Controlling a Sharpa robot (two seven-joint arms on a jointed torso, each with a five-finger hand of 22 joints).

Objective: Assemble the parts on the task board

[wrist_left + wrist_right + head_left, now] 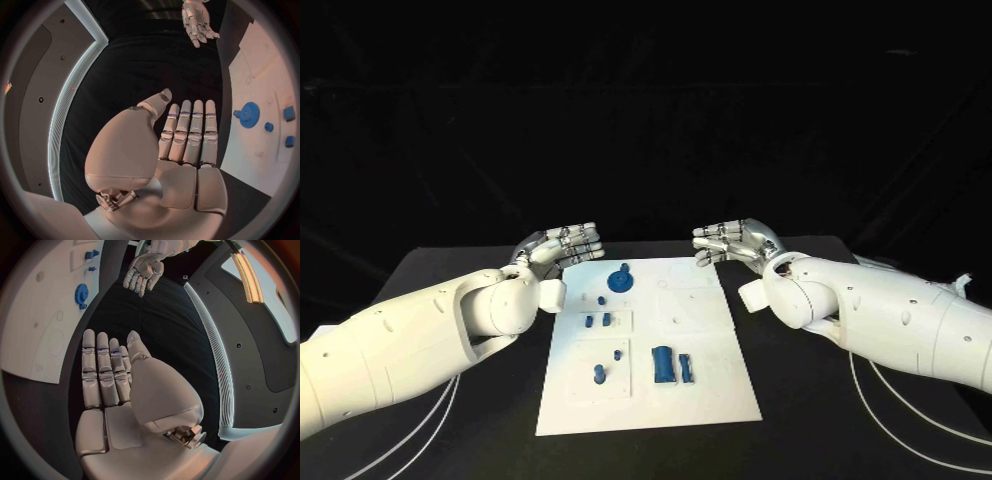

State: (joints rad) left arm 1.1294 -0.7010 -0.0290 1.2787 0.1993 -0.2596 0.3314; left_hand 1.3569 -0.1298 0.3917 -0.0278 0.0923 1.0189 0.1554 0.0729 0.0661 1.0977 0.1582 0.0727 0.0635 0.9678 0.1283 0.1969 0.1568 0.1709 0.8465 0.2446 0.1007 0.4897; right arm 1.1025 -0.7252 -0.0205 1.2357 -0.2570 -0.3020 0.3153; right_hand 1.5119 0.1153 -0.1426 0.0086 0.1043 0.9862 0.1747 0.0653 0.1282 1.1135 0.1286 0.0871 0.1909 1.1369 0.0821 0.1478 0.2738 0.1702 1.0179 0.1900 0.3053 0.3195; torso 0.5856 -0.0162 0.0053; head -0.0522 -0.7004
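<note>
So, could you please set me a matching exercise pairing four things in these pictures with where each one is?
Things:
1. left hand
2. right hand
3. gear
4. board

Places:
A. on the board, near its far edge
B. in the middle of the table, between the two arms
C. open, beyond the board's far right corner
D. open, beyond the board's far left corner

Pairs: 1-D, 2-C, 3-A, 4-B
</note>
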